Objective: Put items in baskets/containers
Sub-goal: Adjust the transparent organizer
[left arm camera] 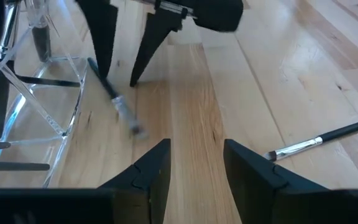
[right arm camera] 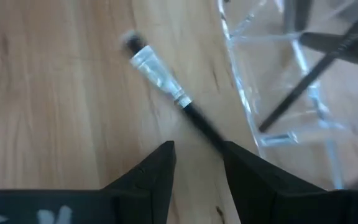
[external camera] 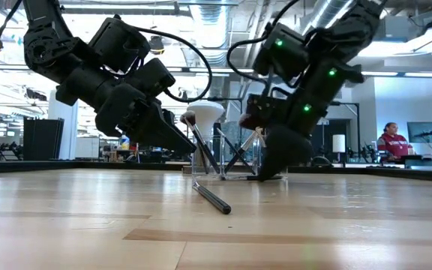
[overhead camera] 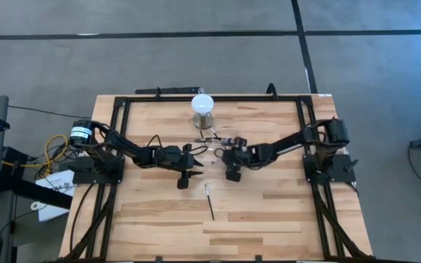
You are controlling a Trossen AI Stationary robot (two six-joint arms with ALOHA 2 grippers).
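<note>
- The right gripper (right arm camera: 197, 163) is hanging low over the wooden table (overhead camera: 269, 219), just beside the clear plastic container (right arm camera: 278, 93), with its two dark fingers (left arm camera: 104, 37) parted and nothing between them.
- A slim makeup brush (right arm camera: 166, 87) is lying flat on the wood right under those spread fingers, its silvery ferrule and dark tip pointing away from the container wall, its thin handle running in under the fingertips; whether they are touching it I cannot tell.
- The left gripper (left arm camera: 194, 163) is sitting close by, facing the right one from the other side of the table's middle, its jaws also standing apart and empty.
- A second brush (left arm camera: 322, 142) is lying loose on the table near the left gripper, on the side away from the container; in the high view it shows as a thin dark line (overhead camera: 209, 201) on the boards in front of both arms.
- Several brushes (external camera: 201, 150) are already leaning inside the see-through container, handles crossing each other.
- A grey cylinder with a white round top (overhead camera: 202, 109) is standing behind the container, toward the table's far edge.
- A person (external camera: 390, 142) is sitting far off in the room beyond the table.
</note>
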